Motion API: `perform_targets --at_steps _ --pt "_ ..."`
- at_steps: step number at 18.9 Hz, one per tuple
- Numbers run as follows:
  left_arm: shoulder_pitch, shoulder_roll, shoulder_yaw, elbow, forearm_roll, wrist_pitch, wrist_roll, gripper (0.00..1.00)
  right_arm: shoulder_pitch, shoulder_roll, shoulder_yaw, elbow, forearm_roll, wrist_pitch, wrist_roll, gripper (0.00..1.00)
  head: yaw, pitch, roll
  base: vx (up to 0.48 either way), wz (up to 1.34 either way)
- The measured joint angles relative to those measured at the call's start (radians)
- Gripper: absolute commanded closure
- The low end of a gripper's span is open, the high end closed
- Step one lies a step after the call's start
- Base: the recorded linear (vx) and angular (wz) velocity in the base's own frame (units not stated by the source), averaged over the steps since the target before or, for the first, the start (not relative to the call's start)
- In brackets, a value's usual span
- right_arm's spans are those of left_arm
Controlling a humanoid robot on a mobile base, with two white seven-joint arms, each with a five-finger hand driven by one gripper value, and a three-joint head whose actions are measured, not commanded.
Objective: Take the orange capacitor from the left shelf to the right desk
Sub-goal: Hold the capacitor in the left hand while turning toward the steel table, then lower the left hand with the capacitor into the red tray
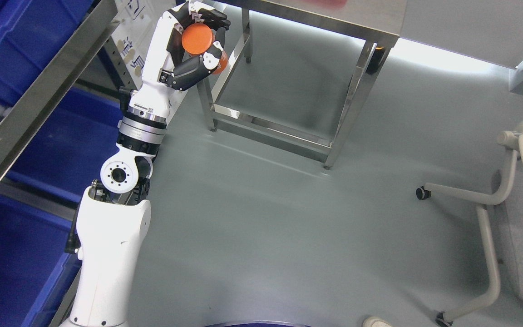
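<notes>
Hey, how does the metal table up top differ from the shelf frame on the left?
The metal table stands on open floor, with nothing visible beneath it but its bare legs and crossbars; the shelf frame has blue bins packed behind it. The table's top edge runs nearly level across the picture, while the shelf rail cuts steeply on a diagonal. The robot hand, holding the orange capacitor, is between them. Both look like bare, shiny steel.

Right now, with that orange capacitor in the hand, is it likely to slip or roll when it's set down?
The orange capacitor looks like a smooth, rigid cylinder with a flat round end, so it probably rolls if laid sideways. The left hand wraps fingers around it, so slipping seems unlikely. Set on its flat end, it should stand.
</notes>
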Motion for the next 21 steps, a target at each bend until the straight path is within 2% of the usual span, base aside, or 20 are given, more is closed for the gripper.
perform_targets --at_steps 15,21 --pt "-0.019 0.0 -0.078 0.002 0.0 0.03 0.004 0.95 0.0 0.0 0.0 0.0 0.0 0.0 0.0 0.0 0.0 0.0 0.0 0.404 -0.15" --pt "-0.035 0.0 -0.107 0.019 0.0 0.104 0.01 0.94 0.0 0.0 0.0 0.0 0.0 0.0 0.0 0.0 0.0 0.0 0.0 0.337 -0.04"
